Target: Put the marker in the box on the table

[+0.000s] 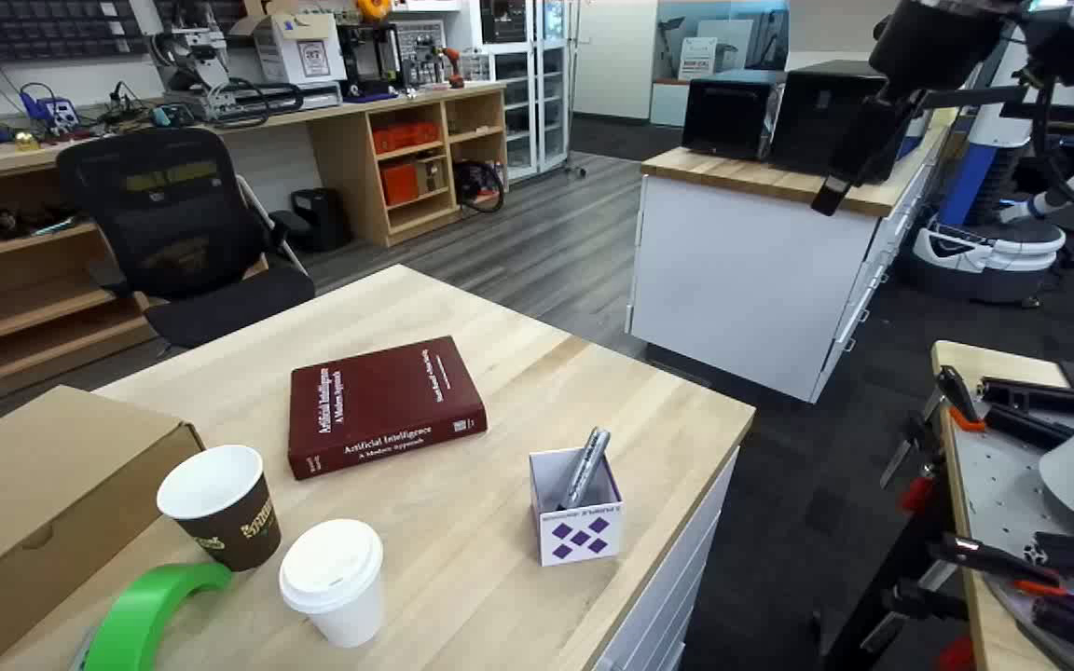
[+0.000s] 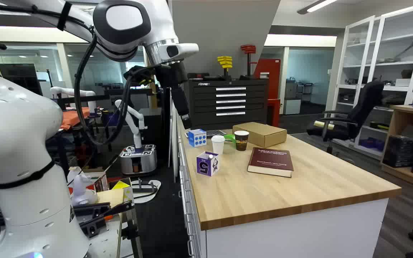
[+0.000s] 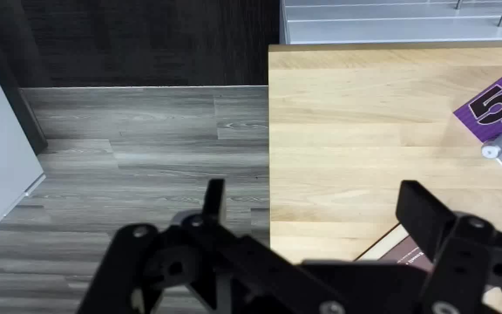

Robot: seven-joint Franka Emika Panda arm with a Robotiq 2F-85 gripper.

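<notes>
The gripper [image 3: 312, 194] has its jaws spread wide — holding nothing — and partly blocks the book [image 3: 408, 255] in the wrist view. On the table [image 1: 453, 559], the marker [image 1: 585, 469] leans inside the small box [image 1: 580, 538], lower end hidden. A lidded cup [image 1: 337, 582] and a dark cup [image 1: 234, 531] stand near a cardboard box [image 1: 61, 494] — cut off in an exterior view.
</notes>
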